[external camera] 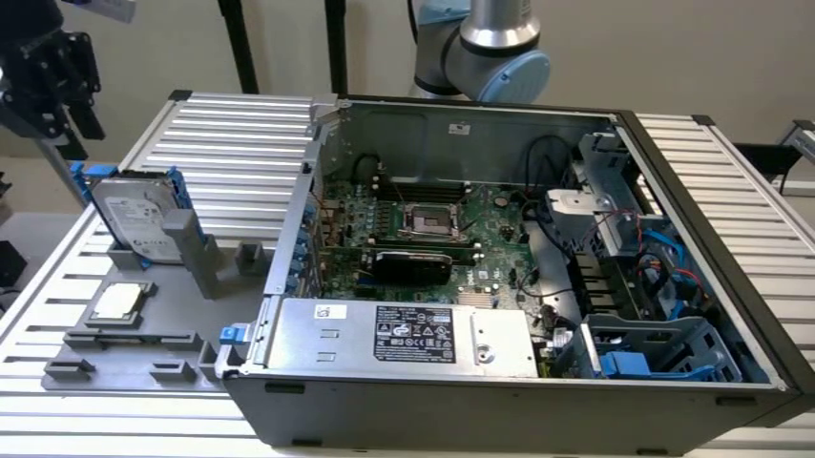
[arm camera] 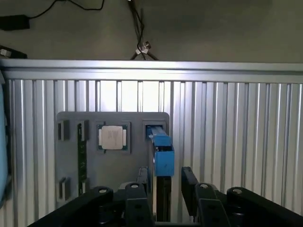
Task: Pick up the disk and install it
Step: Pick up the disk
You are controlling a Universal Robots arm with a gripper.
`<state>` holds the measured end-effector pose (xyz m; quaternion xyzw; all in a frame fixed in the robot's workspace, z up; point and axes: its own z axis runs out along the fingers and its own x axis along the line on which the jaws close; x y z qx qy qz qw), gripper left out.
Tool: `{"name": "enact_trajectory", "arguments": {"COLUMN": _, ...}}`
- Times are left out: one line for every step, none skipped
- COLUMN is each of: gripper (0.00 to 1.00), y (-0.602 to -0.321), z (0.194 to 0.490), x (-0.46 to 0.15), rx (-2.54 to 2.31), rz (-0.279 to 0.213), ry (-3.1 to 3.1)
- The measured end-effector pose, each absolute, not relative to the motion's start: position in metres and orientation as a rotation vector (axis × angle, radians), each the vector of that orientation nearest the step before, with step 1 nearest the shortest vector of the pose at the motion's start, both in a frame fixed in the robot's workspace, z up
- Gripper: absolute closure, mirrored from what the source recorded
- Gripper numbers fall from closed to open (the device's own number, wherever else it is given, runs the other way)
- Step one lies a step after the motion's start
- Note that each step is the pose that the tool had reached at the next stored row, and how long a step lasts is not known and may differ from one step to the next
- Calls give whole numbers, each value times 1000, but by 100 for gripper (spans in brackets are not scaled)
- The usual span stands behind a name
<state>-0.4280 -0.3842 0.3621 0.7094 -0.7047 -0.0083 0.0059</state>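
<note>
The disk (external camera: pixel 132 218) stands upright on its edge in a slot of the grey fixture plate (external camera: pixel 140 334), at the exterior view's left. It is silver-grey with a white label and has blue rails along both sides. In the wrist view I see the disk (arm camera: pixel 161 156) edge-on, with its blue rail end facing the camera. My black gripper (external camera: pixel 57 110) hangs just above the disk and apart from it. It is open, and in the wrist view the gripper (arm camera: pixel 164 184) has one finger on each side of the disk's line, holding nothing.
A small square processor chip (external camera: pixel 117 301) lies flat on the fixture beside the disk. The open computer case (external camera: pixel 713 239) takes up the middle and right, with the motherboard (external camera: pixel 433 229), a silver power supply (external camera: pixel 407 334) and a blue-grey drive cage (external camera: pixel 656 353). Everything rests on ribbed aluminium table (external camera: pixel 229 134).
</note>
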Motion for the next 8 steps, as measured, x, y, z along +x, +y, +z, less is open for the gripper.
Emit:
{"name": "enact_trajectory", "arguments": {"gripper": 58, "y": -385, "z": 361, "x": -428, "rx": 2225, "rz": -26, "ry": -2201}}
{"name": "enact_trajectory", "arguments": {"gripper": 47, "y": -386, "z": 359, "x": -428, "rx": 2229, "rz": -26, "ry": -2197}}
{"name": "enact_trajectory", "arguments": {"gripper": 47, "y": -387, "z": 358, "x": -428, "rx": 2232, "rz": -26, "ry": -2193}}
{"name": "enact_trajectory", "arguments": {"gripper": 47, "y": -388, "z": 356, "x": -427, "rx": 2236, "rz": -26, "ry": -2190}}
{"name": "enact_trajectory", "arguments": {"gripper": 40, "y": -388, "z": 354, "x": -427, "rx": 2239, "rz": -26, "ry": -2186}}
{"name": "enact_trajectory", "arguments": {"gripper": 40, "y": -389, "z": 352, "x": -427, "rx": 2243, "rz": -26, "ry": -2183}}
{"name": "enact_trajectory", "arguments": {"gripper": 40, "y": -390, "z": 350, "x": -427, "rx": 2245, "rz": -26, "ry": -2180}}
{"name": "enact_trajectory", "arguments": {"gripper": 40, "y": -391, "z": 349, "x": -426, "rx": 2248, "rz": -26, "ry": -2177}}
